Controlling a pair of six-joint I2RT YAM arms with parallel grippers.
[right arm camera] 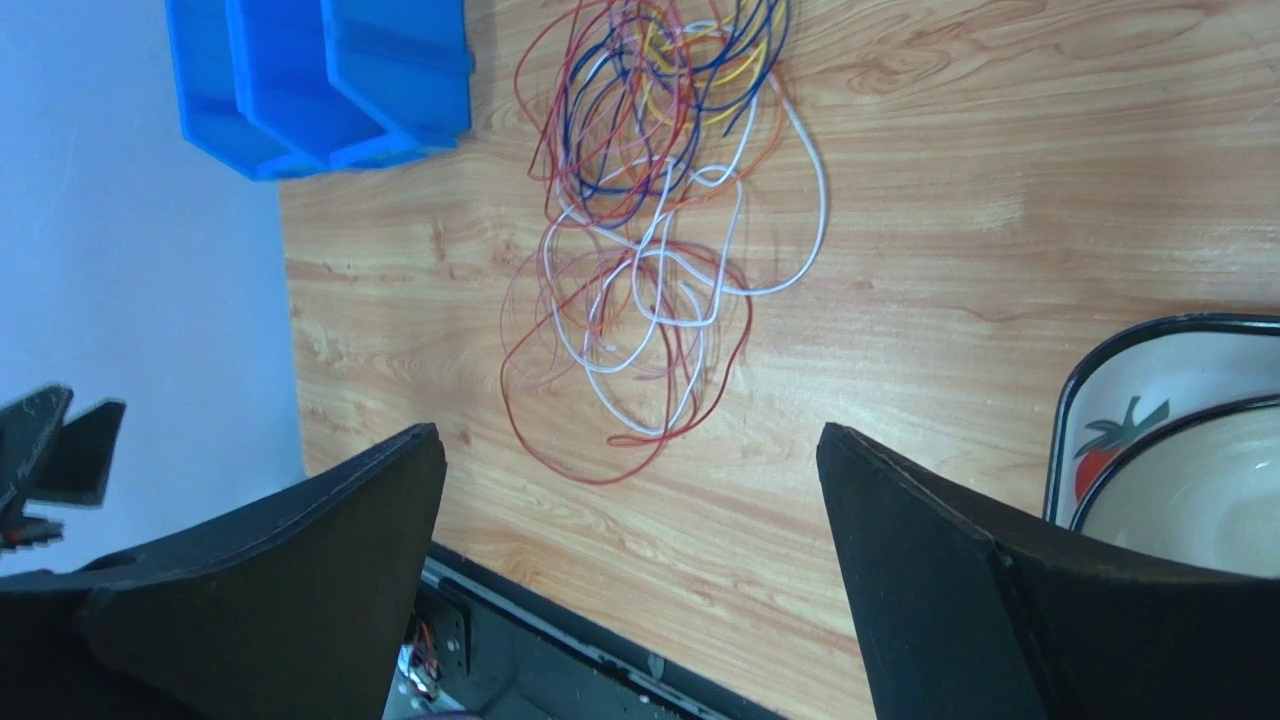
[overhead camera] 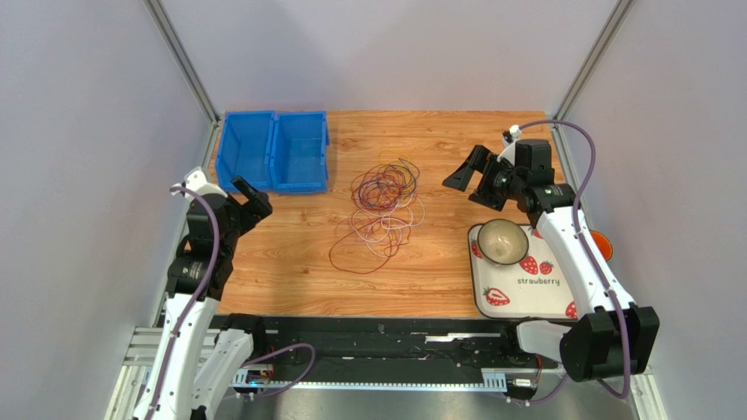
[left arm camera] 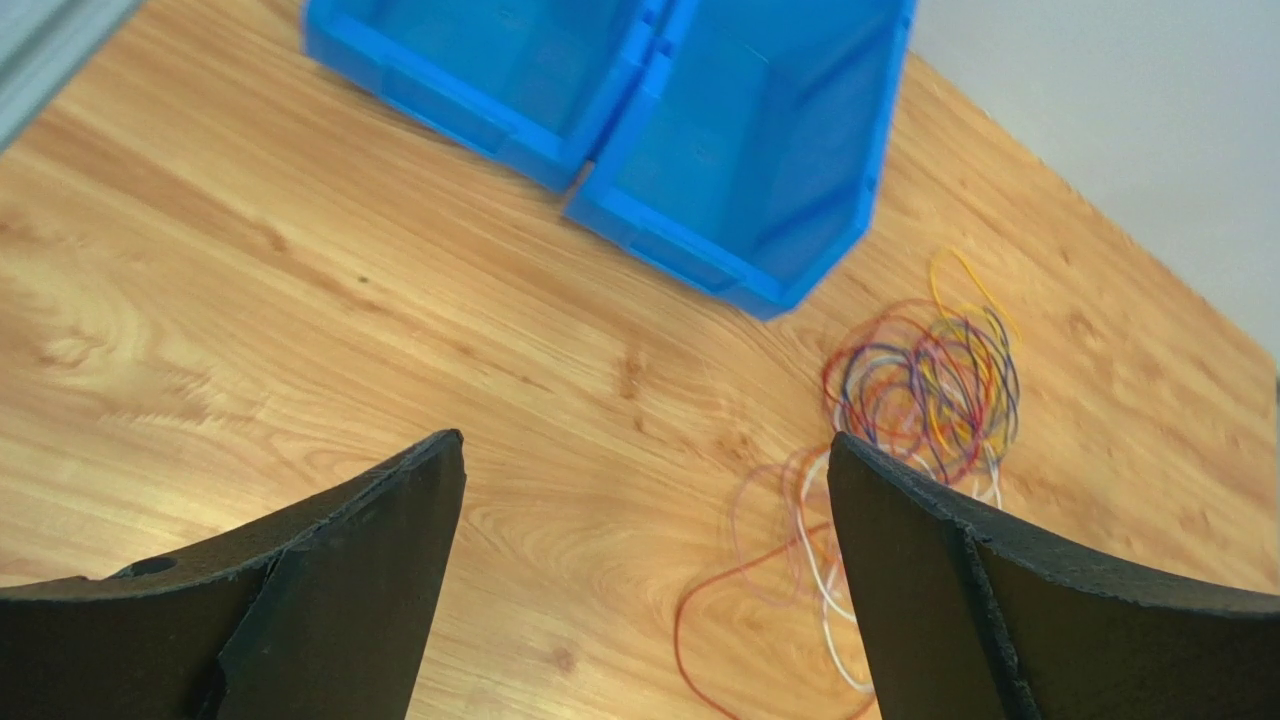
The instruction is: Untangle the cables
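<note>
The cables lie in one tangled heap of thin red, purple, white, yellow and orange loops at the middle of the wooden table. The same cables show at the right of the left wrist view, and the cables fill the upper middle of the right wrist view. My left gripper hovers open to the left of the heap, nothing between its fingers. My right gripper hangs open to the right of the heap, also holding nothing. Neither gripper touches a cable.
Two blue bins stand side by side at the back left of the table. A strawberry-printed tray with a bowl on it sits at the right, under my right arm. An orange object peeks out beyond the tray.
</note>
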